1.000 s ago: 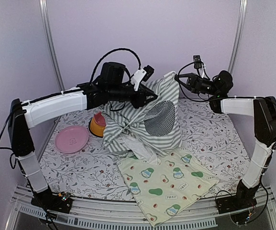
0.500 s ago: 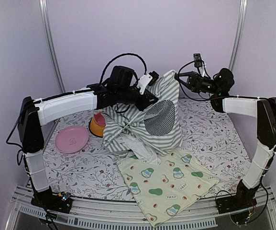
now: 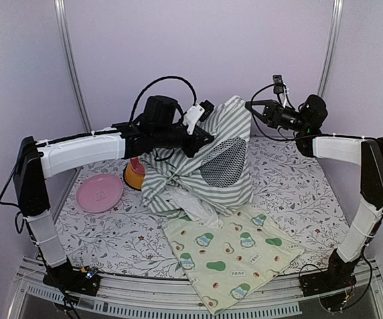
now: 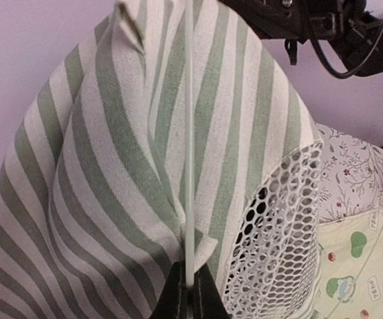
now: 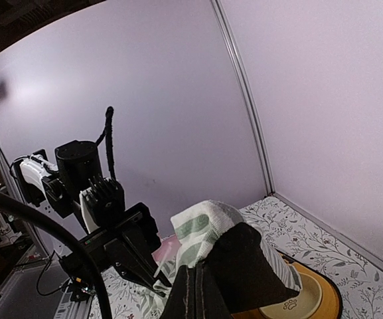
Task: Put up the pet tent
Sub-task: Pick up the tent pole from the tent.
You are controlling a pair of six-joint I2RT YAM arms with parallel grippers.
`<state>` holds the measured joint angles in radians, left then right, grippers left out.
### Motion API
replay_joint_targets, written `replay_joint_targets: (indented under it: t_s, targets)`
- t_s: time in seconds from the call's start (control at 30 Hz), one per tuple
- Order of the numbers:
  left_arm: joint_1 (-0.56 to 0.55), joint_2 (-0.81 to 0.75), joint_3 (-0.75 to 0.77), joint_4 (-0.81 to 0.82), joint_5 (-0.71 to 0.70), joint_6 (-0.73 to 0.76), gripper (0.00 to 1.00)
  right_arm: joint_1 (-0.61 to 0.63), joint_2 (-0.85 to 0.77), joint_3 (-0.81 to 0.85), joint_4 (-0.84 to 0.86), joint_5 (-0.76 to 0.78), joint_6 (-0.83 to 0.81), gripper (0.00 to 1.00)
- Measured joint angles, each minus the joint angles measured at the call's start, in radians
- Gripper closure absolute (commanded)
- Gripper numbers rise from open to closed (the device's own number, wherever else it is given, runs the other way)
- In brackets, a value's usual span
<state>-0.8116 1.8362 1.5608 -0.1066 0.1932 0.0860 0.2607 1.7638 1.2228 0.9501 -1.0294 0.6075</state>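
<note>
With the left gripper (image 4: 188, 296) pinched on the thin white pole (image 4: 188, 133) rising ahead of it and the right gripper (image 5: 196, 292) clamped on the peak of the pet tent (image 3: 198, 179) between them, both should probably lift evenly so the pole doesn't slip.

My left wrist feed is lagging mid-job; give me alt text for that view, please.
The left hand, shut, pinches a thin white pole that runs straight up the middle of the green-and-white striped pet tent fabric filling the frame. Its mesh window sits lower right, with the avocado-print mat beyond.
</note>
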Motion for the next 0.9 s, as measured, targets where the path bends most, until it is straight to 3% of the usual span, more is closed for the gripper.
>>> replay_joint_targets:
  t_s: [0.23,0.9]
  targets:
    - [0.0,-0.075,-0.071,0.07,0.001,-0.007,1.0,-0.012,-0.008,-0.012,-0.011,0.056,-0.003,1.0]
    - [0.016,-0.073,-0.075,0.075,-0.026,-0.08,1.0,-0.014,-0.064,-0.067,-0.016,0.129,-0.025,1.0]
